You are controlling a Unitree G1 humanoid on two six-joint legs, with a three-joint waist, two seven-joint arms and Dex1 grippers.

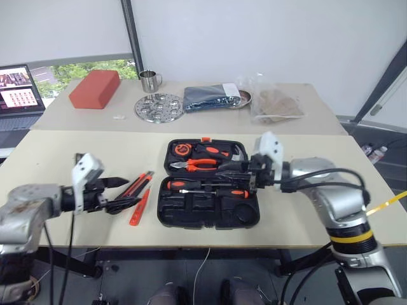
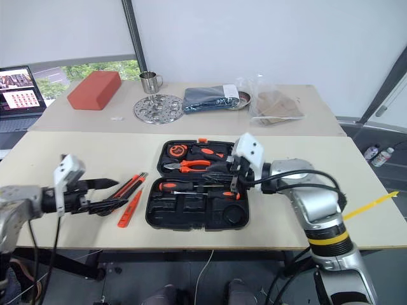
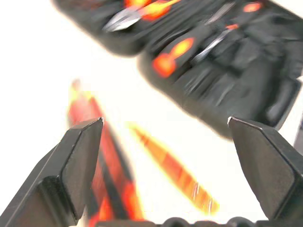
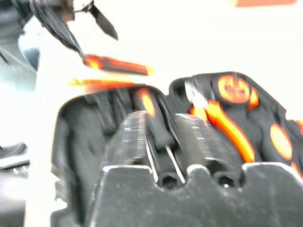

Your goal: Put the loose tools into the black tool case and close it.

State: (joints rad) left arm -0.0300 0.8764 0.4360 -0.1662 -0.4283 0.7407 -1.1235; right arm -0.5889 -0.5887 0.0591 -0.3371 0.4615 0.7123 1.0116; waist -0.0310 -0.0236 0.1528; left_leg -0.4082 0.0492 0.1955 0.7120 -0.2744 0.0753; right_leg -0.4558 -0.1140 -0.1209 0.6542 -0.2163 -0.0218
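— What does the robot look like at the frame's lower corners?
— Silver-grey metal arms, a white camera block on each wrist, black cables looping along the right arm (image 1: 331,197), a yellow-and-black band low on it. Left gripper (image 1: 124,192) and right gripper (image 1: 236,173): black fingers.

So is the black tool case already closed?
No, the black tool case lies open flat on the table, pliers showing inside.
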